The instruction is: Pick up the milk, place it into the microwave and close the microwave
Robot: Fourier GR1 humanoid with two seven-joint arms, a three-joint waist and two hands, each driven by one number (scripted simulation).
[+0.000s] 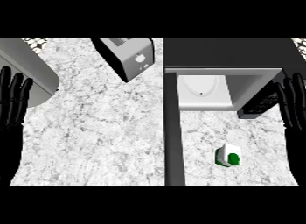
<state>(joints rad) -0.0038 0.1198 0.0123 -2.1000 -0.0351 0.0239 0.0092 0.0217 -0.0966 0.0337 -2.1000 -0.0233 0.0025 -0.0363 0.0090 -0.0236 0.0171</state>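
A small white and green milk carton (228,155) stands on the marble counter, in front of the microwave. The microwave (230,57) sits at the upper right with its cavity open, a white turntable plate (204,86) inside. Its dark door (173,131) swings out toward me, edge on, left of the carton. My right hand (299,109) is at the right edge, fingers straight and pointing up, right of the carton and apart from it. At the left edge my left hand (7,103) rests open, fingers up. Neither hand holds anything.
A silver toaster (126,54) stands at the top centre, left of the microwave. A grey appliance or sink edge (23,65) lies at the upper left. Marble counter (97,131) stretches between the left hand and the microwave door.
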